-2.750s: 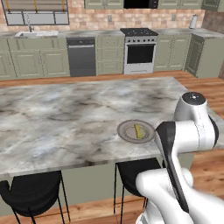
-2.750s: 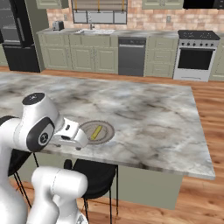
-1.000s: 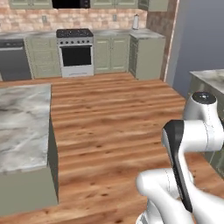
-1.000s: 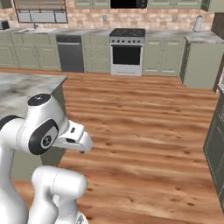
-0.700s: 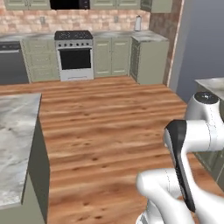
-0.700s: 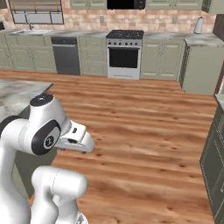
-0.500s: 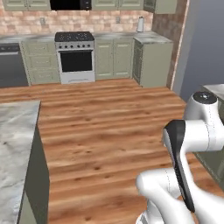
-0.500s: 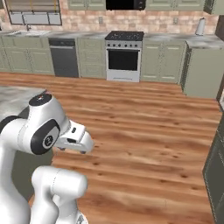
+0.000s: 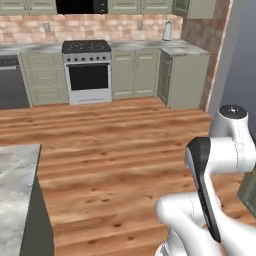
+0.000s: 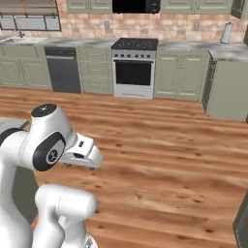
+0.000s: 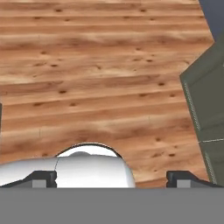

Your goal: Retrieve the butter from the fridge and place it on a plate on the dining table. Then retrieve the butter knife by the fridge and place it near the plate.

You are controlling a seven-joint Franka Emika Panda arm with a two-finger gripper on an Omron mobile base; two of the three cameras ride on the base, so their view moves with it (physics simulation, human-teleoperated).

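Stretching across the base views, a wooden plank floor (image 9: pixel 125 150) fills the middle of the kitchen. Pale green wall cabinets (image 10: pixel 184 68) line the far side at twelve o'clock, with a steel range (image 9: pixel 89 75) among them and a dark dishwasher (image 10: pixel 63 70) beside it. A corner of the marble-topped dining desk (image 9: pixel 15 200) shows at eight o'clock in the left base view. A dark green cabinet side (image 11: pixel 205 113) stands at three o'clock in the hand view. The tool (image 11: pixel 116 177) hangs above bare floor, its two dark tips (image 11: pixel 186 177) spread wide apart with nothing between them. I cannot tell where the butter, plate or knife lie.
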